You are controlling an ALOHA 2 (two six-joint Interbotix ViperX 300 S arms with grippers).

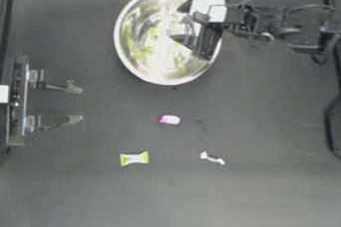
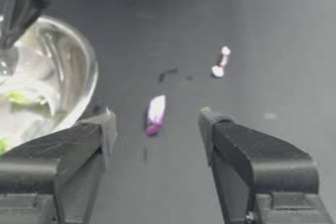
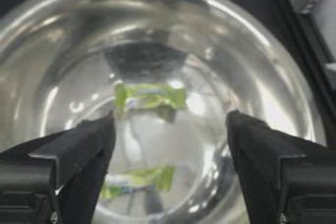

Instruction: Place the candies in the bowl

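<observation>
The right arm reaches in over the bowl [image 1: 143, 66], its right tool [image 1: 190, 34] hanging above the bowl's right half with both jaws spread wide and nothing between them. Straight beneath it, inside the bowl, lie two yellow-green candies [image 3: 150, 95], one past the other, both mirrored in the shiny metal. The left arm sits drawn back at the left edge of the worktop [image 1: 279, 191], its left tool [image 1: 75, 104] wide open too, empty, aimed across the surface. The purple-and-white candy [image 1: 169, 119] lies on the worktop ahead of those jaws, below the bowl. Nearer the front lie another yellow-green candy [image 1: 134, 158] and the thin white-and-red candy [image 1: 212, 159], well apart. No wrapper lettering is legible.
</observation>
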